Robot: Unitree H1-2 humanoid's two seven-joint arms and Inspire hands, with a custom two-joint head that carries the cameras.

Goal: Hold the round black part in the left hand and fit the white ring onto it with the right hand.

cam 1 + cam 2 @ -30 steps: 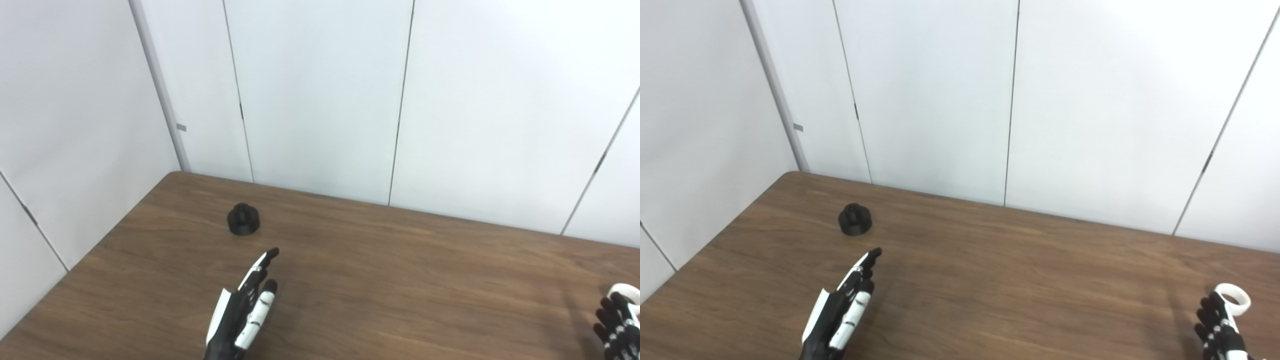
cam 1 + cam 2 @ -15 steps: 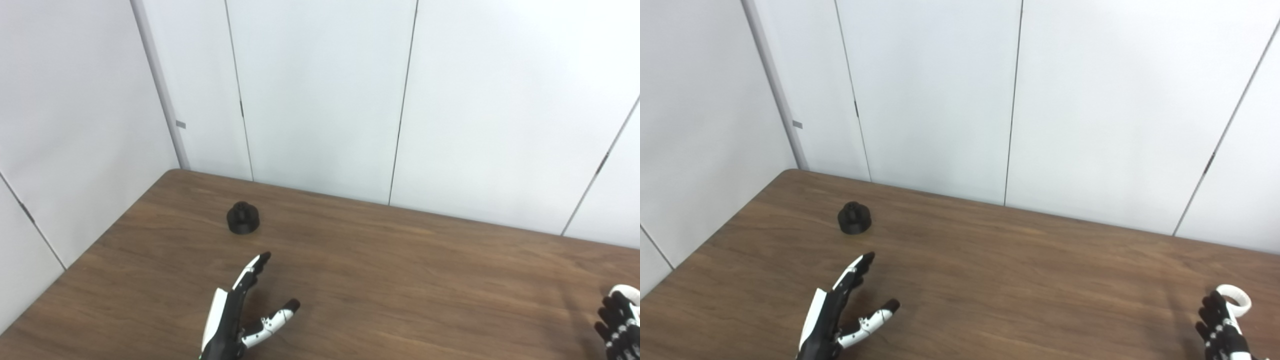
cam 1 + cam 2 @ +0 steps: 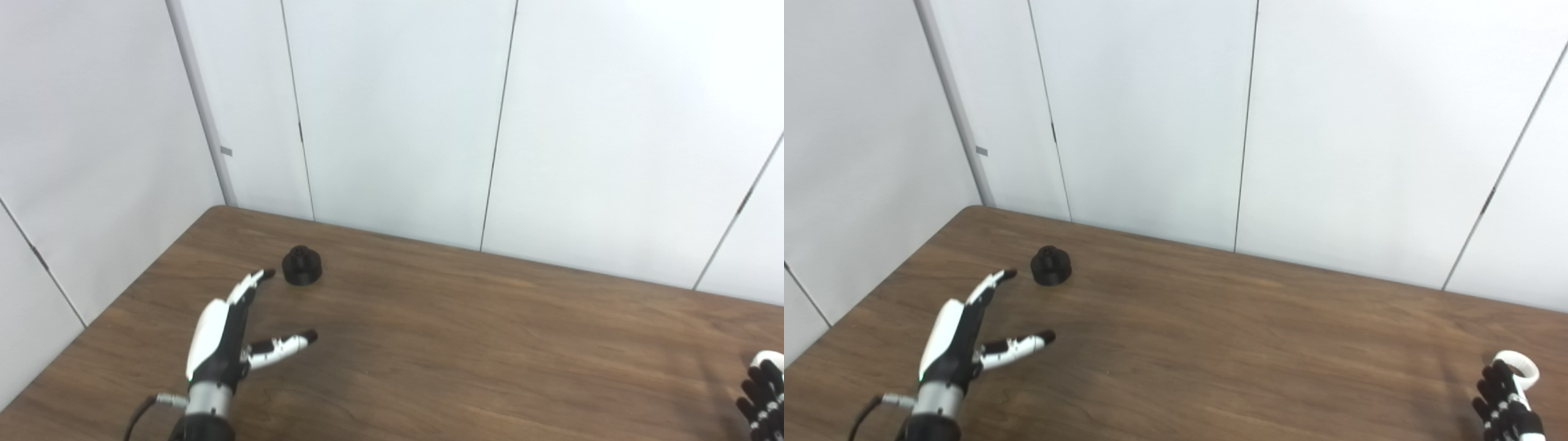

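The round black part point(image 3: 302, 273) stands on the brown table point(image 3: 465, 343) at the far left. My left hand point(image 3: 226, 334) is open, with fingers and thumb spread. It hovers just short of the part on its near-left side, fingertips point(image 3: 264, 273) close to it but apart. The white ring point(image 3: 1516, 369) lies on the table at the right edge. My right hand point(image 3: 1507, 410) is at the bottom right corner, partly cut off by the frame. Its fingers are stretched out toward the ring's near side and hold nothing. I cannot tell whether they touch it.
White wall panels point(image 3: 398, 122) close off the table's far side and left side. The table's far left corner point(image 3: 214, 211) is just behind the black part. A cable point(image 3: 866, 410) runs from my left wrist.
My left hand has moved forward and to the left, toward the black part, and its thumb has spread out from the fingers. The right hand and the ring have stayed put.
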